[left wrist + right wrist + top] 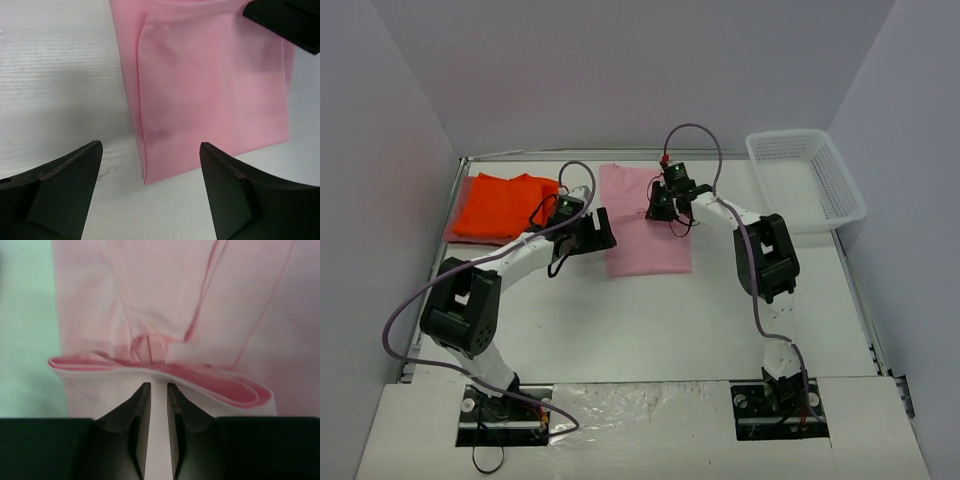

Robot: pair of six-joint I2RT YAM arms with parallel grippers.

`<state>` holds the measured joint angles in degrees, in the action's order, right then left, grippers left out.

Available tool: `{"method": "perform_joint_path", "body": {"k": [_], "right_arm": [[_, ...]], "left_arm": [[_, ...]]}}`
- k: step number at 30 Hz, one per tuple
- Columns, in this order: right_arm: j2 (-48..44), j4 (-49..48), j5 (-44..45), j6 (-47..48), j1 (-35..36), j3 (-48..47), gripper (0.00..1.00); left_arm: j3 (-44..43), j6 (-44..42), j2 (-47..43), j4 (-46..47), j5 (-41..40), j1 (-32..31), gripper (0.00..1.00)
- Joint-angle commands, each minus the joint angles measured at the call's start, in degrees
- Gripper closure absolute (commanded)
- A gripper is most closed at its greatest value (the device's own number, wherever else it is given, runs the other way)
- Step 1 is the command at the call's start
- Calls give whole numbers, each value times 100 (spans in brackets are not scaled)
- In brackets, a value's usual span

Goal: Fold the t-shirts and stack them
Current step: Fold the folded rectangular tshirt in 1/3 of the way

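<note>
the job looks about half done. the orange shirt (pixel 500 207) lies at the far left of the table (pixel 650 320) in a compact, roughly squared pile, so i judge it already folded, though its edges look a bit loose. whether another shirt lies under it i cannot tell. the pink shirt (pixel 645 240) lies flat in the middle, well apart from the orange one, brought in to a long narrow strip with its sides turned over. its near end looks neat and square in the left wrist view. the left gripper (pixel 150 150) hovers just off the strip's left edge with its jaws wide apart and nothing between them. the right gripper (pixel 155 386) sits low on the strip's right side, its jaws drawn to a thin slit right at a raised, doubled lip of pink cloth. whether they pinch that lip or merely touch it i cannot tell. what seems left is to fold the strip across its length into a small packet, then set it on the orange shirt to make the stack. the basket (pixel 840 185) at the far right holds nothing that i can see.
</note>
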<state>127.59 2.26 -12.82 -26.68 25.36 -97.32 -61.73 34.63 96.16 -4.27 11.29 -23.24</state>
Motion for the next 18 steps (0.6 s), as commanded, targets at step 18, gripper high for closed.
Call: {"method": "perform_joint_path", "body": {"k": [18], "right_arm": [[-3521, -129, 825, -83, -49, 3886, 56]], "left_arm": [[1954, 685, -1109, 1182, 488, -198, 23]]}}
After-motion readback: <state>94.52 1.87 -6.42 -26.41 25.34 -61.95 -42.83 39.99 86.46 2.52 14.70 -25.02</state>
